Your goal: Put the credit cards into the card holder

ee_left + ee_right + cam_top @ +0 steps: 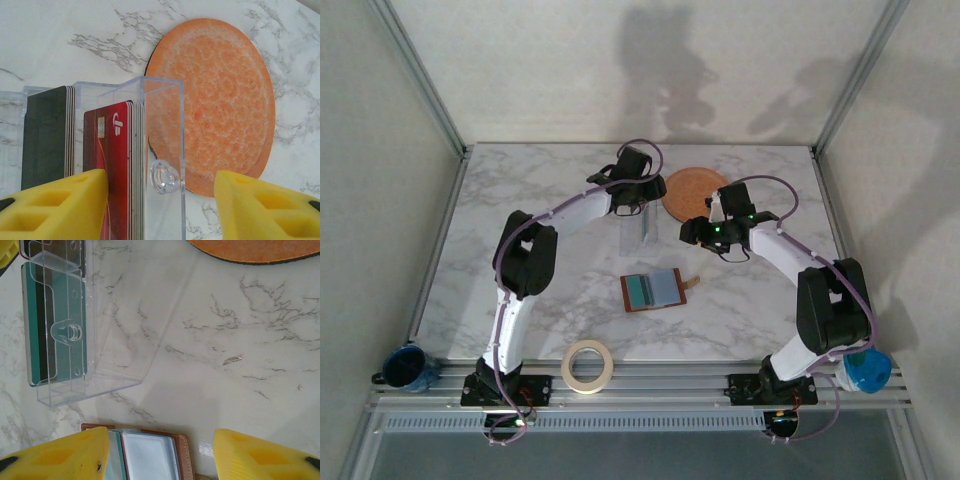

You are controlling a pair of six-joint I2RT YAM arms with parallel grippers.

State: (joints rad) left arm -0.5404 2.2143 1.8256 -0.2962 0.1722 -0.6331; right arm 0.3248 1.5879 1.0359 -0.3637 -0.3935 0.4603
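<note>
The left end effector (161,192) stands spread. Its yellow fingers (60,205) sit on either side of one corner of a clear case (150,125) and pinch nothing. The case lies just beside the round orange plate (220,100), on the plate's left in the top view. Inside it, a dark stack of cards (47,135) and a red-faced stack (112,165) sit in separate compartments. The right end effector (161,445) is spread as well and holds nothing. It hangs just on the near side of the plate, and the far edge of the card holder (182,452) shows between its fingers.

The card holder lies open and flat, well apart from the plate and nearer the arm bases than it. Its long axis runs roughly left to right, slightly tilted, and its strap tab (692,283) points toward the right arm's side. A teal credit card shows on one side, and empty pale blue-grey plastic sleeves on the other. Another teal card (35,325) with a dark stripe lies in the clear case, its long axis along the case's.

The surface (520,190) is white marble-patterned with grey veins. A tape roll (587,365) lies at its near edge, far from the plate. A blue mug (408,367) sits farther off still, at the near left corner. Pale, plain walls (570,60) close three sides, with metal frame posts (420,75) in the corners. The arms' shadows fall on the back wall.
</note>
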